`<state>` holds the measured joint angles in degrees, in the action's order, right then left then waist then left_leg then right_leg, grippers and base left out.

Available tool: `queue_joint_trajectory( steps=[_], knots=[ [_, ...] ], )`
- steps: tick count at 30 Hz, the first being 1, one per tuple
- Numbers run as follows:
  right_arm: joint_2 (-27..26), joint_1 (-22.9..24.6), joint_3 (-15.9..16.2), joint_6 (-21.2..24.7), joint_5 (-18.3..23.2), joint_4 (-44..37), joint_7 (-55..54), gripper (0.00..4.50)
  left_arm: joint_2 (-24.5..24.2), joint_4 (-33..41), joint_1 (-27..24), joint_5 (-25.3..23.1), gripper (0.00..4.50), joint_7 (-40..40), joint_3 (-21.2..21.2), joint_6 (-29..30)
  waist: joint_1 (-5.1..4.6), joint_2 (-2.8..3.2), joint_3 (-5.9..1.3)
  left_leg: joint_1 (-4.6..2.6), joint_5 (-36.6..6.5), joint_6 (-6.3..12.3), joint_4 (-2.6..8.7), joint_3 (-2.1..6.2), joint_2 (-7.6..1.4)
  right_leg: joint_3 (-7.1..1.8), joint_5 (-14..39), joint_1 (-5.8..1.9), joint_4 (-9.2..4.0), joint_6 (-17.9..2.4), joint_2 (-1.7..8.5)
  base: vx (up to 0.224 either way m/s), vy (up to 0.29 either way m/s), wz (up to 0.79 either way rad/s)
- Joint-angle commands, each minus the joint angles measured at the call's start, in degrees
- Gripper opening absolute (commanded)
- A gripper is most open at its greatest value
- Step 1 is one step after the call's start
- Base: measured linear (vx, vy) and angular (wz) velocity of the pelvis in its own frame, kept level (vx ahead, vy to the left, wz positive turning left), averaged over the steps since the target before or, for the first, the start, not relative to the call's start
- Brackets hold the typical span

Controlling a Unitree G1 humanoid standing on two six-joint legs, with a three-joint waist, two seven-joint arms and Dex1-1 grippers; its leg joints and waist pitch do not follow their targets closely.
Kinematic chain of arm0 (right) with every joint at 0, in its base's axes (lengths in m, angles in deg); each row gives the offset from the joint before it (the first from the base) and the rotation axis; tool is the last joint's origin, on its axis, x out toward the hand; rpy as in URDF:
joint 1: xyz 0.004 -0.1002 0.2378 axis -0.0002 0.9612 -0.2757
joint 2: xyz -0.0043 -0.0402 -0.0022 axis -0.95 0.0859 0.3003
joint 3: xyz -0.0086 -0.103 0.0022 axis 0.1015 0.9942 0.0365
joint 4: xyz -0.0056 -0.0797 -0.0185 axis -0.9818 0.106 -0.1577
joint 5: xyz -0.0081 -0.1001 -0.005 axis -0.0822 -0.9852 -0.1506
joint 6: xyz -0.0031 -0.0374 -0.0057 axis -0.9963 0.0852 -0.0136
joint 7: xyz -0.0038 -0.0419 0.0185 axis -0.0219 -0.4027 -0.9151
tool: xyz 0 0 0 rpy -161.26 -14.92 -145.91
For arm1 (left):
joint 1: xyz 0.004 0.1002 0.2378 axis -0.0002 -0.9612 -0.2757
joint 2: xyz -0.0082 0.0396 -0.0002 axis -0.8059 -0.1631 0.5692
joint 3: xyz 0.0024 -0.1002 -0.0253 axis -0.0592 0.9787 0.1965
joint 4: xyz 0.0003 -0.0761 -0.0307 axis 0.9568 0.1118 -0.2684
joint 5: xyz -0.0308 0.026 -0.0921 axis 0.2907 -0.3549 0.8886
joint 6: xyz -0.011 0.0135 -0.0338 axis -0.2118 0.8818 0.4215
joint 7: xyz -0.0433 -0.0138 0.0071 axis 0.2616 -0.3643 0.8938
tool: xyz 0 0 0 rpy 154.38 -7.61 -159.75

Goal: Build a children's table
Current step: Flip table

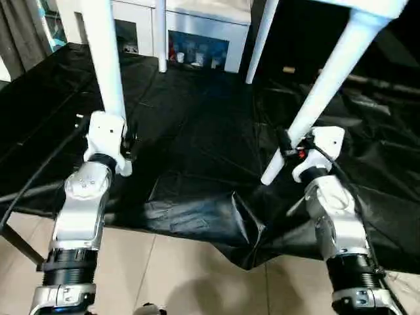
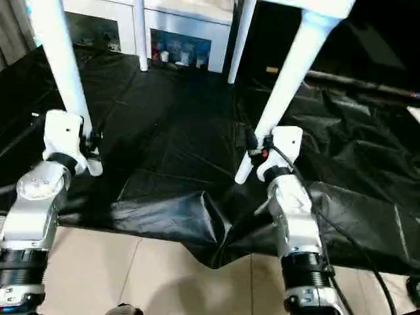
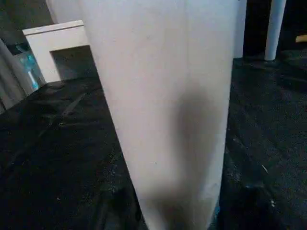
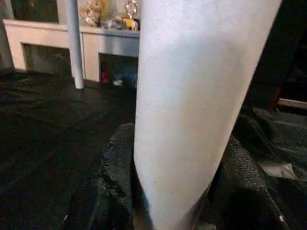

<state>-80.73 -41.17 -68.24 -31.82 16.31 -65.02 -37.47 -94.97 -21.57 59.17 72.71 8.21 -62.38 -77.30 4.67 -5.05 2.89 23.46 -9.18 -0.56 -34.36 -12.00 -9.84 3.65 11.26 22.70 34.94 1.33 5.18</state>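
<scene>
The children's table stands upright over the black cloth, its white top (image 1: 371, 6) at the upper edge of the head views. My left gripper (image 1: 123, 143) is shut on the lower part of the near left leg (image 1: 108, 59). That leg is the broad white tube (image 3: 163, 105) in the left wrist view. My right gripper (image 1: 291, 149) is shut on the near right leg (image 1: 328, 79), which slants down to a tip just above the cloth. Black fingers (image 4: 115, 182) flank that leg (image 4: 192, 96) on both sides. Two far legs (image 1: 161, 39) (image 1: 259, 46) reach down to the cloth.
The black-draped work table (image 1: 197, 131) ends in a crumpled front edge (image 1: 243, 230) above the tiled floor (image 1: 184, 275). A white glass-door cabinet (image 1: 197, 42) stands behind it. A dark cable (image 1: 36, 174) runs along the left side.
</scene>
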Motion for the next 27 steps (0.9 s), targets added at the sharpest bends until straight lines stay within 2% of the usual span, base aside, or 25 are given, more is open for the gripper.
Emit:
queue_joint_trajectory(
  steps=[1,2,3,4,5,6,7,8,9,10,11,12,13,14,16,18,19,21,22,23,24,25,26,27],
  knots=[
    [-0.30,-0.19,4.78,1.79,-3.33,0.85,1.31,2.13,-0.38,-2.48,-1.37,-4.33,1.57,1.94,-5.59,-0.69,-1.29,1.43,-2.22,-3.45,-31.23,-7.90,5.88,2.93,-3.67,-2.76,20.38,0.40,-5.33,-4.52,3.21,0.000,0.000,0.00],
    [-0.51,-0.28,4.83,1.48,-3.28,1.82,1.77,2.27,-0.32,-3.72,-1.81,-2.93,2.13,2.47,-4.91,-1.33,-1.38,0.99,-1.95,-3.56,-31.93,-7.70,5.87,2.94,-3.69,-2.79,21.95,0.66,-5.62,-4.28,3.29,0.000,0.000,0.00],
    [-0.57,-0.29,4.66,1.46,-3.19,1.96,1.88,2.27,-0.35,-4.60,-2.10,-2.26,2.13,2.70,-4.52,-2.08,-1.40,1.19,-1.91,-3.67,-32.58,-7.65,5.83,3.07,-3.64,-2.82,23.30,0.72,-5.69,-4.16,3.43,0.000,0.000,0.00],
    [-0.61,-0.27,4.52,1.51,-3.23,1.91,1.86,2.35,-0.68,-5.51,-2.41,-2.03,2.27,2.98,-4.47,-2.83,-1.78,0.95,-1.61,-3.65,-33.52,-7.67,5.93,3.25,-3.66,-2.84,26.21,0.82,-6.16,-3.67,3.50,0.000,0.000,0.00],
    [-0.54,-0.17,4.42,1.63,-3.23,1.71,1.90,2.35,-0.99,-6.13,-2.80,-1.85,2.27,3.30,-4.38,-3.54,-2.11,0.66,-1.45,-3.48,-33.46,-7.48,5.96,3.34,-3.63,-2.87,26.80,0.89,-6.24,-3.34,3.51,0.000,0.000,0.00],
    [-0.47,-0.10,4.39,1.71,-3.22,1.54,1.95,2.49,-1.12,-6.36,-3.01,-1.75,2.27,3.37,-4.25,-3.84,-2.56,0.85,-1.38,-3.22,-33.85,-7.57,6.10,3.58,-3.64,-2.78,28.04,0.70,-6.08,-3.17,3.54,0.000,0.000,0.00],
    [-0.14,0.39,4.35,2.11,-3.02,0.61,2.09,2.71,-1.42,-6.39,-3.61,-1.42,2.57,3.18,-3.65,-4.69,-3.04,0.73,-1.21,-3.11,-34.39,-7.81,6.27,3.76,-3.75,-2.72,28.29,0.66,-6.09,-3.12,3.47,0.000,0.000,0.00],
    [0.14,0.93,4.25,2.41,-2.69,-0.44,2.24,2.73,-1.64,-5.79,-4.23,-1.18,2.68,3.15,-3.28,-4.78,-3.12,0.73,-1.28,-3.17,-34.30,-7.79,6.23,3.77,-3.76,-2.72,27.65,0.66,-6.04,-3.37,3.44,0.000,0.000,0.00],
    [0.61,2.00,3.98,2.85,-2.13,-2.40,2.56,2.73,-1.76,-3.83,-5.47,-0.30,2.68,3.03,-2.30,-4.41,-3.13,0.84,-1.45,-3.20,-32.82,-7.32,6.13,3.57,-3.85,-2.92,24.65,0.68,-5.84,-4.19,3.53,0.000,0.000,0.00],
    [1.06,3.21,3.78,3.19,-1.77,-4.46,2.79,2.91,-1.89,-1.30,-6.85,0.43,2.74,2.93,-1.45,-3.76,-3.22,0.96,-1.34,-2.73,-30.24,-6.62,6.28,3.39,-3.96,-3.01,20.86,0.43,-5.58,-5.07,3.47,0.000,0.000,0.00],
    [1.30,3.92,3.69,3.36,-1.61,-5.61,2.90,3.05,-1.93,0.18,-7.65,0.78,2.87,2.85,-1.04,-3.39,-3.02,1.19,-1.45,-2.68,-28.73,-6.40,6.27,3.30,-4.07,-3.02,18.45,0.22,-5.28,-5.51,3.43,0.000,0.000,0.00],
    [1.44,4.86,3.42,3.62,-1.20,-7.14,2.93,3.14,-1.92,2.30,-8.76,1.14,3.03,2.76,-0.56,-2.85,-3.13,1.38,-1.49,-2.49,-25.93,-5.86,6.33,3.13,-4.17,-2.98,14.03,-0.01,-4.73,-6.40,3.16,0.000,0.000,0.00],
    [1.48,5.36,3.24,3.77,-0.96,-7.96,2.93,3.14,-1.94,3.39,-9.37,1.37,3.03,2.67,-0.33,-2.66,-3.08,1.33,-1.67,-2.42,-23.56,-5.43,6.29,3.07,-4.28,-2.90,10.81,-0.27,-4.32,-6.90,3.06,0.052,-0.001,-0.03],
    [1.86,8.03,2.85,4.56,-0.12,-12.29,3.49,3.25,-2.02,9.20,-12.51,2.42,3.17,2.42,1.10,-1.24,-3.04,1.57,-1.84,-2.13,-19.00,-4.28,5.95,2.78,-4.24,-2.89,4.98,-0.62,-3.73,-7.95,2.98,0.058,-0.007,-0.03],
    [2.21,10.37,2.58,5.44,0.20,-15.80,3.73,3.49,-1.72,14.52,-15.21,3.70,3.33,2.11,2.74,0.11,-2.95,1.62,-1.37,-1.75,-16.32,-2.54,5.91,2.46,-4.17,-2.88,1.96,-0.75,-3.68,-8.65,2.96,0.058,-0.011,-0.04],
    [2.72,13.95,2.42,6.46,1.93,-21.09,5.13,3.58,-0.71,21.63,-19.41,5.82,3.48,1.69,4.62,1.71,-2.70,2.18,-1.44,-2.00,-14.29,-1.17,5.59,2.17,-4.03,-2.99,-1.03,-1.02,-3.48,-9.83,2.86,0.055,-0.018,-0.03],
    [2.80,14.41,2.41,6.62,2.11,-21.79,5.29,3.62,-0.57,22.50,-20.00,6.12,3.58,1.74,4.73,1.85,-2.67,1.81,-1.29,-1.92,-13.21,-0.43,5.54,2.10,-4.16,-2.98,-2.48,-1.25,-3.53,-10.17,2.89,0.000,0.000,0.00],
    [3.22,16.84,2.22,7.77,3.24,-25.44,5.80,3.62,0.44,27.03,-23.37,7.99,3.58,2.22,4.68,2.54,-2.65,1.88,-1.14,-1.92,-13.14,0.08,5.65,2.05,-4.11,-2.96,-2.00,-1.31,-3.63,-10.38,2.78,0.000,0.000,0.00],
    [3.45,18.23,1.97,8.40,3.86,-27.21,5.84,3.62,1.17,29.23,-25.25,8.42,3.58,2.06,4.32,2.44,-2.60,2.25,-0.97,-2.01,-15.04,-0.19,5.85,2.08,-4.17,-3.00,1.46,-1.23,-4.02,-10.20,2.74,0.000,0.000,0.00],
    [3.56,18.67,1.91,8.78,4.01,-27.78,5.83,3.62,1.40,29.94,-25.80,8.56,3.58,2.00,4.15,2.56,-2.63,2.21,-0.86,-2.04,-16.13,-0.44,5.96,2.11,-4.25,-3.02,3.23,-1.19,-4.27,-9.92,2.74,0.000,0.000,0.00],
    [4.14,20.99,1.68,10.38,4.51,-30.49,5.84,3.62,2.41,33.43,-28.59,8.76,3.58,1.64,3.06,3.42,-2.52,2.59,-0.71,-2.09,-18.29,-1.48,6.17,2.26,-4.35,-3.09,6.79,-1.18,-4.51,-9.12,2.81,0.000,0.000,0.00],
    [4.33,22.25,1.59,10.93,4.81,-31.73,6.02,3.62,2.95,35.04,-29.78,8.70,3.58,1.18,2.64,5.27,-2.59,2.63,-0.45,-2.19,-21.07,-2.68,6.37,2.30,-4.39,-3.12,10.39,-0.83,-4.98,-8.16,2.71,0.000,0.000,0.00],
    [4.62,24.45,1.51,11.60,5.60,-33.73,6.57,3.62,4.14,37.37,-31.39,8.88,3.58,0.31,1.99,6.88,-2.57,2.90,-0.66,-2.36,-22.22,-3.38,6.34,2.37,-4.33,-3.13,11.59,-0.85,-5.00,-7.86,2.71,0.000,0.000,0.00],
    [4.80,26.31,1.32,12.54,6.50,-35.60,6.96,3.62,5.35,39.47,-32.72,8.67,3.58,-0.82,1.60,7.53,-2.53,2.67,-0.48,-2.53,-23.89,-4.05,6.39,2.42,-4.51,-3.29,12.60,-0.65,-5.31,-7.04,2.64,0.000,0.000,0.00]
  ],
)
